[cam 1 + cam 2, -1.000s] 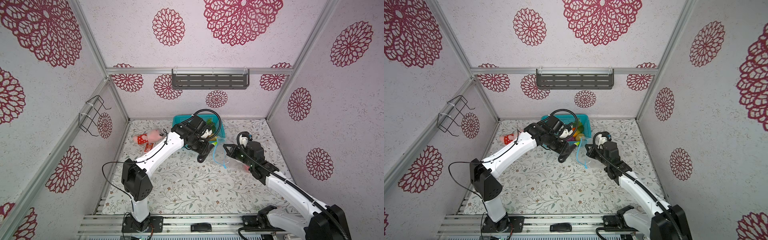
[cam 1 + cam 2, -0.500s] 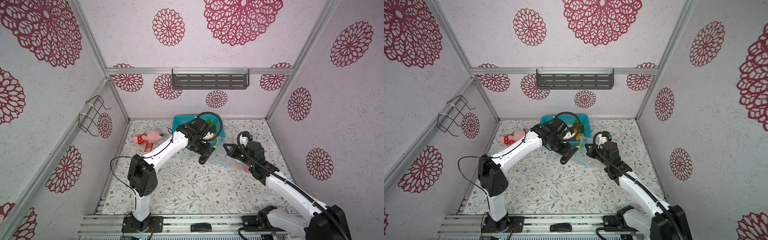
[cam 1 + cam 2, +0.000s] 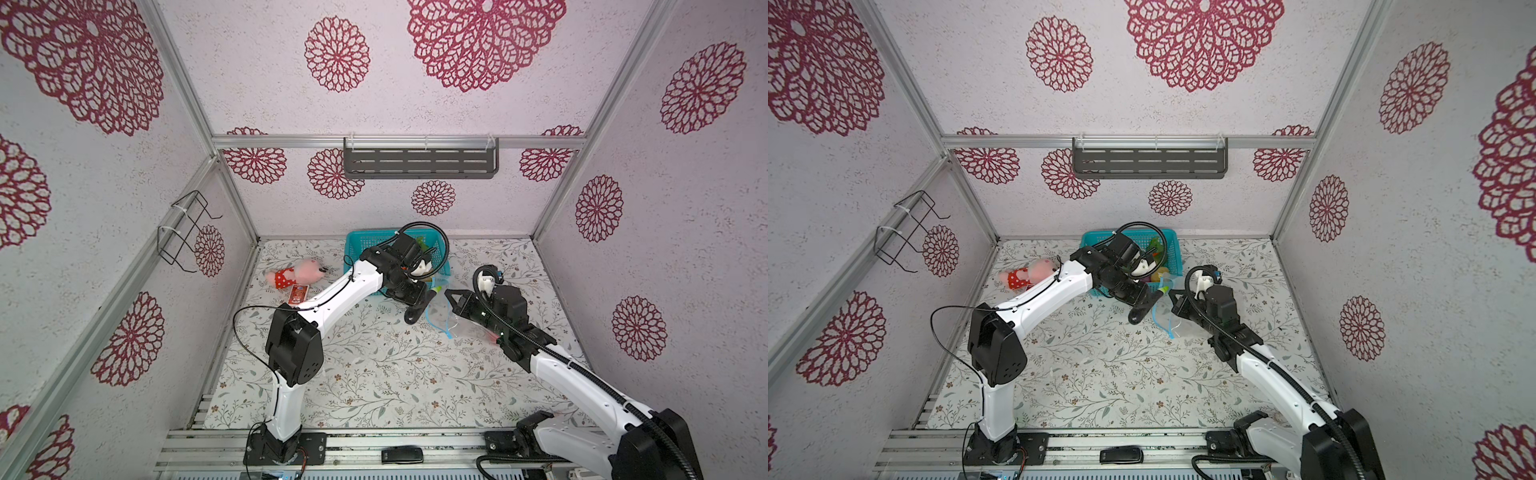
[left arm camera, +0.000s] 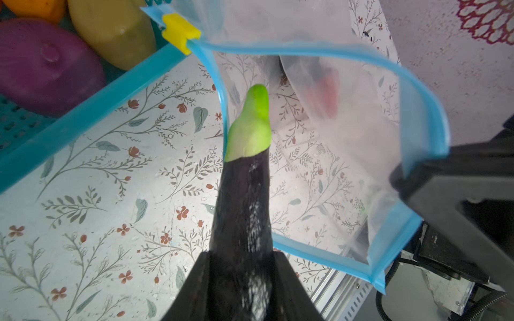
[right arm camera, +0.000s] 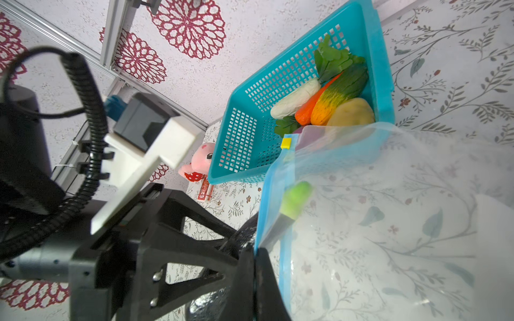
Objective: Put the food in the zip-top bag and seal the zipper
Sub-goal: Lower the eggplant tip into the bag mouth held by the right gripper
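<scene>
Floral tabletop (image 3: 374, 374) | 1 basket (image 3: 356, 245) | 1 bag (image 4: 361, 125) | left fingers (image 4: 200, 283) grip 1 eggplant (image 4: 242, 200) | right fingers (image 4: 459, 178) pinch zipper (image 4: 306, 45)

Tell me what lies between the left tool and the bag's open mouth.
The dark eggplant, held in the left tool, spans that stretch; its green tip reaches the zipper of the zip-top bag. The left wrist view shows it.

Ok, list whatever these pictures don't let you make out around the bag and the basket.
1. Red item inside the zip-top bag: left wrist view, blurred by the plastic; unidentifiable.
2. Eggplant base: left wrist view, hidden in the left gripper.
3. Purple onion: right wrist view, mostly behind the bag.
4. Bag contents: both top views, too small; right gripper covers part.
</scene>
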You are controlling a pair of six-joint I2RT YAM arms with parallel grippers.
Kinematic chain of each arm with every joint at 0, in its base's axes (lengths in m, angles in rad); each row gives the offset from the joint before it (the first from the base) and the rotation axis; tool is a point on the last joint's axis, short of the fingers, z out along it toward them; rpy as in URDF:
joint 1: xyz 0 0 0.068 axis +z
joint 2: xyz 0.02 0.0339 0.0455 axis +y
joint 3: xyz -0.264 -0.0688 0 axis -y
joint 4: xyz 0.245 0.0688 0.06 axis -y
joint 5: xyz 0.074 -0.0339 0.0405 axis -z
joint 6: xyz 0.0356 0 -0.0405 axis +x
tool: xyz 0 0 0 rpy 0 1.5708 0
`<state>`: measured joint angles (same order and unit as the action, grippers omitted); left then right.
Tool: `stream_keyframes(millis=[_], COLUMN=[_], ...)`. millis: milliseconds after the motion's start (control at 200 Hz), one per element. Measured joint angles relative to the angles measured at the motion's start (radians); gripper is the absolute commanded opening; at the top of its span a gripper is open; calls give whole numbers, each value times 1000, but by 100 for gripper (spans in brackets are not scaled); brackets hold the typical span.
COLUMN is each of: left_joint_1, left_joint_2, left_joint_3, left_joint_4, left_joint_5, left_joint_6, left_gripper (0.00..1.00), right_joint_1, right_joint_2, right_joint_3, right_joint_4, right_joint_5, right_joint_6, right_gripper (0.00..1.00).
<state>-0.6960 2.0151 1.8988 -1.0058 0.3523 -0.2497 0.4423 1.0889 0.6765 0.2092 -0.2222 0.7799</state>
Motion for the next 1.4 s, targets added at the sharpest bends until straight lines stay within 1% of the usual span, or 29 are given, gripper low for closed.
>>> stream_keyframes(millis=[145,460,720,1151,1401], left_joint_1=[-2,-3,-4,-5,-12], left_joint_2=[15,19,50,56,79], left_joint_3=[10,17,19,28,49], left_joint_4=[2,58,105,153,156], left_joint_5=[6,6,1,-2,-11], left_joint_6=[-10,-45,-84,-138,-147], left_gripper=[32,32,32,34,36], right_joint_1=[3,11,21,32,40], right_joint_2=[0,0,0,0,0], right_joint_3=[0,0,0,0,0], right_joint_4=[3,3,3,5,10], right_joint_5=[0,0,0,6,8], right_joint_6=[0,3,7,8,8], right_gripper=[0,0,0,0,0])
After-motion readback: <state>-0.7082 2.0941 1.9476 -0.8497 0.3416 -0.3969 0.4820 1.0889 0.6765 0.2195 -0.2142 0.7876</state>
